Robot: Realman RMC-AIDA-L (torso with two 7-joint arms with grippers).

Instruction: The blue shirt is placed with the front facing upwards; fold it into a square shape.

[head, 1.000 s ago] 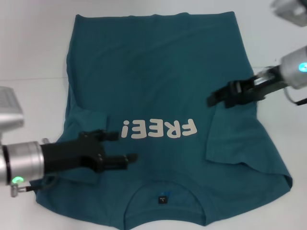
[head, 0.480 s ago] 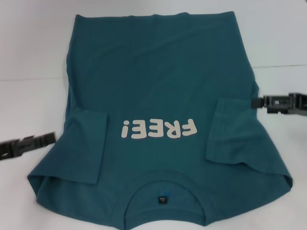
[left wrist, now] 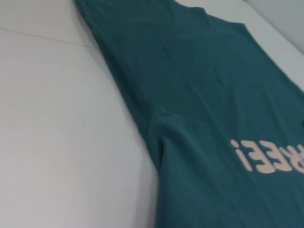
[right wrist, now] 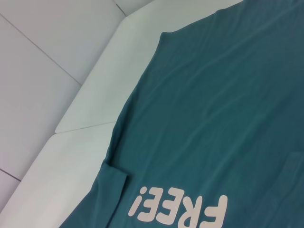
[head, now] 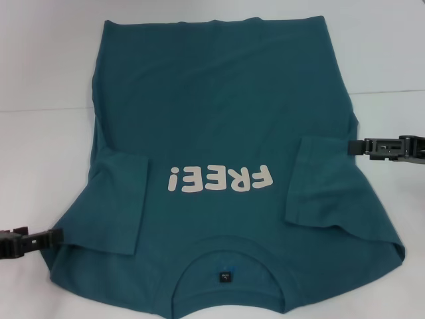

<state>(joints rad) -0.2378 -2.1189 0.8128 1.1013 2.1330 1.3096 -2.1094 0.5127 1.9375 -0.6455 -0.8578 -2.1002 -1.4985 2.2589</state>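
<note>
Blue shirt (head: 219, 119) flat on white table (head: 40, 66), front up, collar nearest the robot, both sleeves folded inward. Left hand (head: 50, 237) at lower side edge, right hand (head: 355, 147) beside opposite edge — cannot tell their opening. Cloth looks soft, limp — best pinched at hem or shoulder edges.

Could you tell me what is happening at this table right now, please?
A robot is folding a blue shirt that lies front up on the white table, collar nearest the robot. Both sleeves are already folded inward over the body. The left claw is at the shirt's left edge near the folded sleeve, and the right claw is at the right edge beside the other sleeve. Neither is holding fabric. The body has not yet been folded into a square.
</note>
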